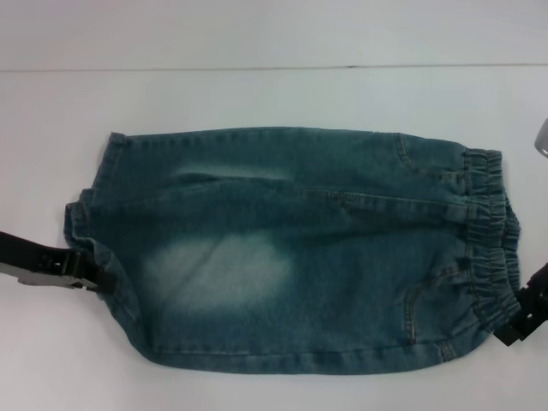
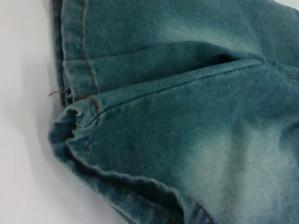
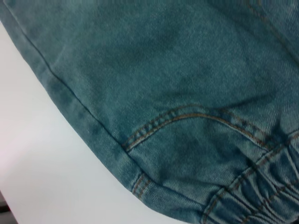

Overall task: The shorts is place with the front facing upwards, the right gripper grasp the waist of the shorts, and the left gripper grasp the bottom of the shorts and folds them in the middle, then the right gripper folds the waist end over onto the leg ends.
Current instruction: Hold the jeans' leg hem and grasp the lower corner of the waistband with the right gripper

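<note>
The blue denim shorts (image 1: 291, 248) lie flat on the white table, front up, with both pocket seams showing. The elastic waist (image 1: 488, 240) is at the right and the leg ends (image 1: 90, 214) at the left. My left gripper (image 1: 92, 278) is at the near leg's hem and looks shut on it. The hem (image 2: 74, 123) is bunched and lifted in the left wrist view. My right gripper (image 1: 516, 324) sits at the near corner of the waist. The right wrist view shows the pocket seam (image 3: 187, 116) and the gathered waistband (image 3: 261, 191) close up.
The white table (image 1: 257, 94) reaches past the shorts on every side. A grey object (image 1: 542, 137) pokes in at the right edge. The table's far edge runs across the top of the head view.
</note>
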You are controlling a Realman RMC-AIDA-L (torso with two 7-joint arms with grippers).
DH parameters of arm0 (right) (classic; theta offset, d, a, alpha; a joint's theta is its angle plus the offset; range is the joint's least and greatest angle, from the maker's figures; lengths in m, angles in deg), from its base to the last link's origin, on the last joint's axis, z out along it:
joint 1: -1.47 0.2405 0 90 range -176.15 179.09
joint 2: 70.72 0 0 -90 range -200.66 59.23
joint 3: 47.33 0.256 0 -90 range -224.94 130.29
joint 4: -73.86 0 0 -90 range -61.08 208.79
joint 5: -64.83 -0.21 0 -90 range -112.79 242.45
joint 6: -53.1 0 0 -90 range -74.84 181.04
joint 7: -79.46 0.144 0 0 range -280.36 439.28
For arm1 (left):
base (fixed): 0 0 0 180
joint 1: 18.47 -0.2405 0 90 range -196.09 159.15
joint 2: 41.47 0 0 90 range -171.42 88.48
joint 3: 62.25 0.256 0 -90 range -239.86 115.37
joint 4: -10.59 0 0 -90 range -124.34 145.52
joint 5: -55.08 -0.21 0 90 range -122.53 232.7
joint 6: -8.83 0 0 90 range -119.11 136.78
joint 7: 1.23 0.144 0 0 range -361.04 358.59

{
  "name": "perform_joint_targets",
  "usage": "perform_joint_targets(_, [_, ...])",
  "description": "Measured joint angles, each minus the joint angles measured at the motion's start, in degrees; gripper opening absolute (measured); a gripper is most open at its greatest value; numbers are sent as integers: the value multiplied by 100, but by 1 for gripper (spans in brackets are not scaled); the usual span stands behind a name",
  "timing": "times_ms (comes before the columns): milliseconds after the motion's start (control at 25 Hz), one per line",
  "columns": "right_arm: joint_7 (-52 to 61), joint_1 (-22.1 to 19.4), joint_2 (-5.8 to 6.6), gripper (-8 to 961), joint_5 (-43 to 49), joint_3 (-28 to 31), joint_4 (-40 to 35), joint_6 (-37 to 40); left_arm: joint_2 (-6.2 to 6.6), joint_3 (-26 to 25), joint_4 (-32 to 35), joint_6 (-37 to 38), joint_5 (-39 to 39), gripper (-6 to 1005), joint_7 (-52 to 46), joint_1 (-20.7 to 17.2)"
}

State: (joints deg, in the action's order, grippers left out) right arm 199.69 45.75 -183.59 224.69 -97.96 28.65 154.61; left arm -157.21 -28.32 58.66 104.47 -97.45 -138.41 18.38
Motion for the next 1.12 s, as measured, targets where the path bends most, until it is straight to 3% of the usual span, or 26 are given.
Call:
perform_joint_targets(840, [-229,-7,20,720,-355,-3,-177,444,-9,0,0,-3,17,92,-1,0])
perform_joint_targets(1120, [-228,-44,16,569,-338,-21,-227,451,9,0,0,17,22,92,-1,13])
